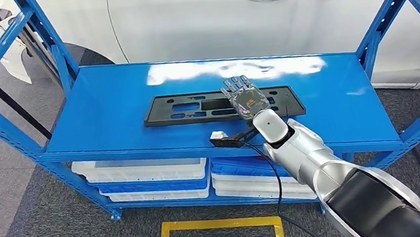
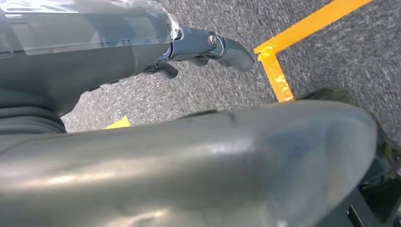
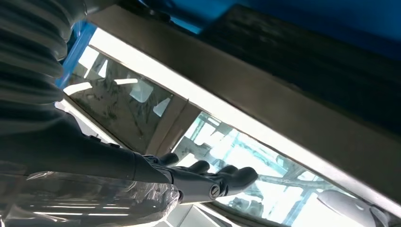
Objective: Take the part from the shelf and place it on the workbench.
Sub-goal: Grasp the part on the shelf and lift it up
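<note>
The part (image 1: 188,109) is a long flat black plate with cut-outs, lying across the middle of the blue shelf top (image 1: 103,107). My right hand (image 1: 245,97) reaches over its right half, palm down with the fingers stretched out straight and nothing in them; whether it touches the plate I cannot tell. In the right wrist view the same hand (image 3: 208,182) shows its dark fingers (image 3: 236,175) extended side by side. My left hand (image 2: 208,47) hangs beside my body above grey carpet, fingers loose and holding nothing.
Blue uprights (image 1: 394,11) and diagonal braces frame both ends of the shelf. White and blue bins (image 1: 141,172) fill the level below. A white car (image 1: 194,11) stands right behind. A yellow floor marking (image 1: 218,226) lies in front, and a black cable (image 1: 5,95) at the left.
</note>
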You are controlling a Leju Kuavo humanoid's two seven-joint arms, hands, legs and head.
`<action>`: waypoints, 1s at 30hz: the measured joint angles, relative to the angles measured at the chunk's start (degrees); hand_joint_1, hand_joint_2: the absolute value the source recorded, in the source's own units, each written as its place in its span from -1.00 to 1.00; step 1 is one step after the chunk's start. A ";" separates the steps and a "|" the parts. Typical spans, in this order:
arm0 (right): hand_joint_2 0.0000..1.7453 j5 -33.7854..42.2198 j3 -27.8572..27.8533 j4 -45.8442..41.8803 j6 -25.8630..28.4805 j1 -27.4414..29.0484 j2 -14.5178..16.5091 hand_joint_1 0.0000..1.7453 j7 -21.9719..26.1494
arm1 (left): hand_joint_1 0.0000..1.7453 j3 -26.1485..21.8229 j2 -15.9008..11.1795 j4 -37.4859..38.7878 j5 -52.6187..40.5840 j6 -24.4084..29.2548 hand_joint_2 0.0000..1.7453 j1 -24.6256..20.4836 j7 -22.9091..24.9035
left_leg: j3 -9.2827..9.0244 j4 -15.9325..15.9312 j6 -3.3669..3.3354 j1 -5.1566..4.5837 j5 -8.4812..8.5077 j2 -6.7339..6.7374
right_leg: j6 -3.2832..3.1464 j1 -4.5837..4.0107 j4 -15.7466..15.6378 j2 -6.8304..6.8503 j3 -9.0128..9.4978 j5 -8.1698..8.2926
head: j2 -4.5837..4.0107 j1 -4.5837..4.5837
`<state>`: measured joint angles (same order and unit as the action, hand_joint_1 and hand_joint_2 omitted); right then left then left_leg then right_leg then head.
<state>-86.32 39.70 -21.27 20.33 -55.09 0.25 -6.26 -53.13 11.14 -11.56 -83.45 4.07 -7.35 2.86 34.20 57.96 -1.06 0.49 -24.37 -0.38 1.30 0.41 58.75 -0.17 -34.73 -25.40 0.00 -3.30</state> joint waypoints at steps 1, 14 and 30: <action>1.00 -0.01 0.02 0.14 -0.33 -0.27 -0.01 -1.00 0.02 | -1.00 0.00 0.01 0.00 0.00 0.00 -1.00 -0.05 -0.01 | -0.04 -0.21 -0.29 0.11 0.16 0.03 | 0.30 0.08 1.88 0.01 -0.84 -1.25 | 0.00 0.00; 1.00 -1.27 0.91 1.83 -7.23 -1.87 0.26 -0.03 1.66 | -1.00 -0.02 0.05 0.00 0.13 -0.02 -1.00 -0.19 0.09 | 0.11 -0.03 1.08 -0.13 -0.09 -0.06 | -1.09 -0.14 -1.03 0.07 -0.11 1.17 | 0.00 0.00; 1.00 -2.14 1.74 2.34 -9.21 -4.01 0.76 0.91 4.41 | -1.00 -0.04 0.01 -0.01 0.33 -0.09 -1.00 -0.09 -0.26 | 0.04 0.05 0.17 -0.13 -0.05 0.01 | -0.55 -0.33 -0.48 -0.10 -0.16 0.65 | 0.00 0.00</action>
<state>-88.46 41.44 -18.93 11.13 -59.10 1.01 -1.85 -53.17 11.15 -11.56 -83.12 3.98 -7.44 2.60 34.24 58.01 -0.89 0.36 -24.42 -0.37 0.74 0.08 58.26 -0.26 -34.90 -24.75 0.00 -3.30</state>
